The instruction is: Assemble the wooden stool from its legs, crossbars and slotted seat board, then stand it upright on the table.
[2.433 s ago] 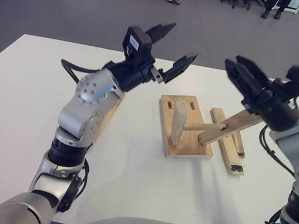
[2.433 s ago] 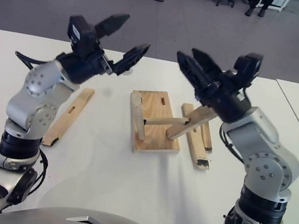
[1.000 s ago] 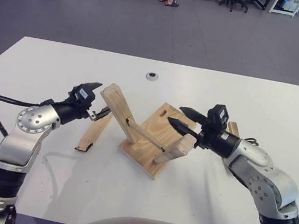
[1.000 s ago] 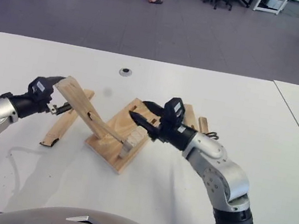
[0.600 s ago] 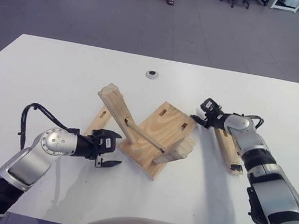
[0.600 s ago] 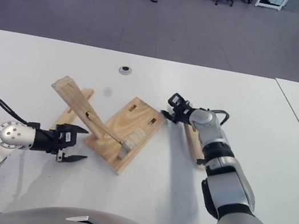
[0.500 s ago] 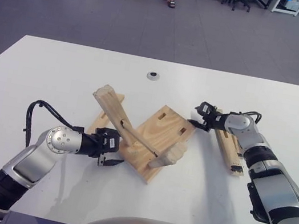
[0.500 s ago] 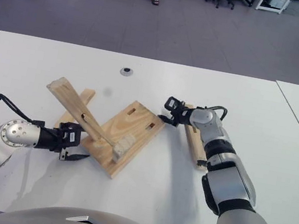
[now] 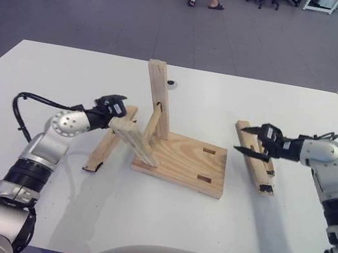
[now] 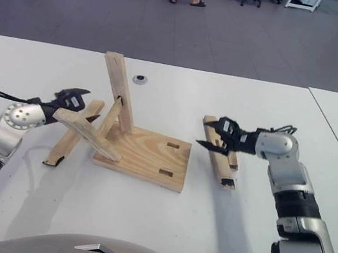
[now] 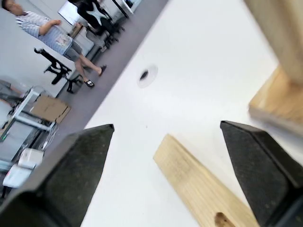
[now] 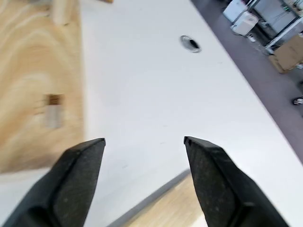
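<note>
The seat board [image 9: 182, 162] lies flat in the middle of the table [image 9: 158, 223], slots up, and one leg [image 9: 159, 95] stands upright from its far left corner. From that leg a crossbar [image 9: 152, 123] slants down to a second leg [image 9: 135, 141], which leans out over the board's left edge and, as far as we can judge, is in the near left slot. Two slots [image 9: 209, 151] on the right side gape empty.

The left gripper [image 9: 113, 107] sits at the leaning leg's upper end, claw spread wide, pinching nothing. Beneath it another loose leg [image 9: 105, 148] lies on the table. Over on the right, the right gripper [image 9: 245, 140] hovers just beside the loose timber [image 9: 259, 172], fingers [image 12: 80, 179] spread apart, nothing between them.

Here is the danger as we see it: that leaning leg is held by the crossbar as well as its slot. Shove it carelessly and it could lever the upright leg out of its slot, or pull off the crossbar. The board is unclamped too, so a sideways push may just slide everything.
</note>
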You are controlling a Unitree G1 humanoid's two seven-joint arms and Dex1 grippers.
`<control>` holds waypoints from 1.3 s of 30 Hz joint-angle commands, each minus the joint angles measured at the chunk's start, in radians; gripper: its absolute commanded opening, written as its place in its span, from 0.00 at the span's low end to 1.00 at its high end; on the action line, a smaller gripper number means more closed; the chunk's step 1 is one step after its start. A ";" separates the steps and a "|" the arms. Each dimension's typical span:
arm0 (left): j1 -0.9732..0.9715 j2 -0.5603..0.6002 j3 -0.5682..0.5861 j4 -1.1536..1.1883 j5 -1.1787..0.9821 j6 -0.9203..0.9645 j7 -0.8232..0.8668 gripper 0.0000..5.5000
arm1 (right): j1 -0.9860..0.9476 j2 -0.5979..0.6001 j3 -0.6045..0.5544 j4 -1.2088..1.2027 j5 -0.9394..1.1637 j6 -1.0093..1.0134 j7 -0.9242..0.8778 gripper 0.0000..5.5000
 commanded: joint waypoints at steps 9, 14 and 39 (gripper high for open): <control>0.193 0.032 -0.199 -0.316 0.033 0.281 -0.133 0.75 | -0.194 0.302 0.138 0.488 -0.216 -0.223 -0.126 0.56; 0.035 -0.119 -0.308 -0.018 0.192 0.209 0.023 0.75 | -0.066 0.283 0.134 0.351 -0.199 -0.197 -0.080 0.56; -0.065 -0.299 -0.159 0.048 0.092 0.225 0.153 0.75 | 0.529 0.343 -0.441 -0.454 0.210 0.615 -0.675 0.44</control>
